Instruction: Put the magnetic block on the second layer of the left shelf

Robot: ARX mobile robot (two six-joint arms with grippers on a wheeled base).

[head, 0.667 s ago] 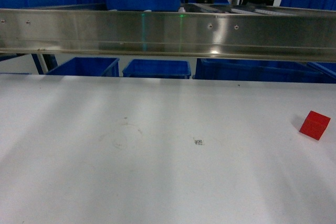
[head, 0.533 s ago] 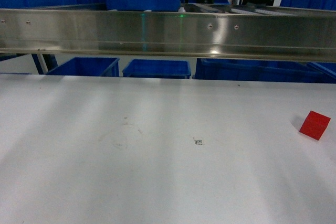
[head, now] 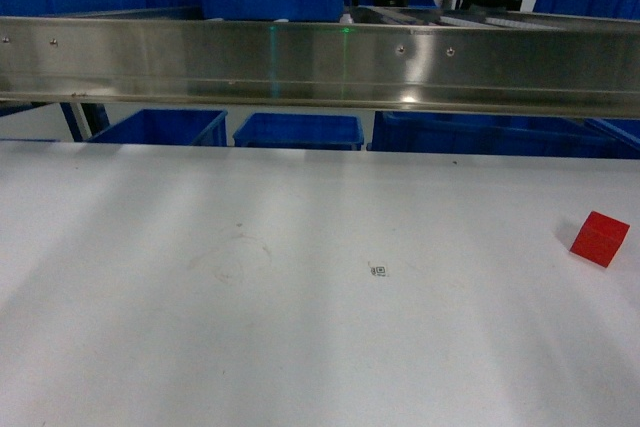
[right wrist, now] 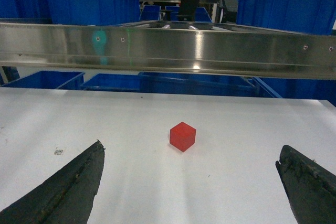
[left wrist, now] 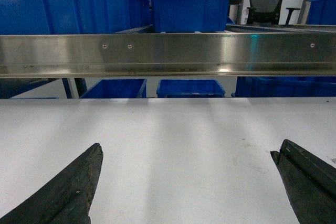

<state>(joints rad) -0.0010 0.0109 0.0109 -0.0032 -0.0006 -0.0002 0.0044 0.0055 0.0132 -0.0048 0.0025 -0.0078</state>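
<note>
You will find the red magnetic block (head: 600, 238) resting on the white counter (head: 300, 347) at its far right, untouched. Your right gripper (right wrist: 191, 192) faces it with fingers (right wrist: 68, 187) spread wide, empty. Your left gripper (left wrist: 189, 187) is likewise wide, over bare counter. The steel shelf rail (head: 320, 62) spans above; its layers cannot be distinguished.

The small red magnetic cube block (head: 600, 238) (right wrist: 182, 136) rests flat on the white table surface (head: 300, 347), turned corner-forward. It lies ahead of the right gripper (right wrist: 189, 192), between its wide-apart fingers, untouched.
</note>
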